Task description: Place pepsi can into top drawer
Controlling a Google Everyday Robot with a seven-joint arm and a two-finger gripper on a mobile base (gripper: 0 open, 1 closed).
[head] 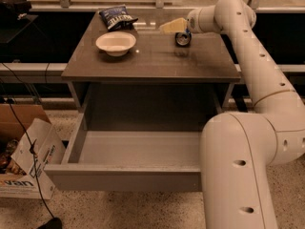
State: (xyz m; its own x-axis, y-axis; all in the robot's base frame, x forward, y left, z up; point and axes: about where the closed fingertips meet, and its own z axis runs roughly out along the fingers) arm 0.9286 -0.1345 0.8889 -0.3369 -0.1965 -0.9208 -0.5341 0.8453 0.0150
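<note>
**Pepsi can on the surface, drawer open below**

A white bowl (116,43) sits at the left of the grey surface (152,63); behind it, at the back edge, lies a blue-and-white chip bag (116,17); both are well apart from the can. On the floor at the left stands an open cardboard box (26,163), with a dark cable running past it. The robot's white arm (257,61) reaches up along the right side, and its thick lower link covers the right front corner of the top drawer (124,178); the drawer is pulled well out, its light grey floor bare.

The pincer (167,27) is over the back right of the surface, pointing left, just above and beside the pepsi can (183,38); it is spread wide, but whether it touches the can cannot be told.

The can is small and dark blue, its silver end facing forward; it seems to lie tipped on its side, though the view is too poor to be sure.
</note>
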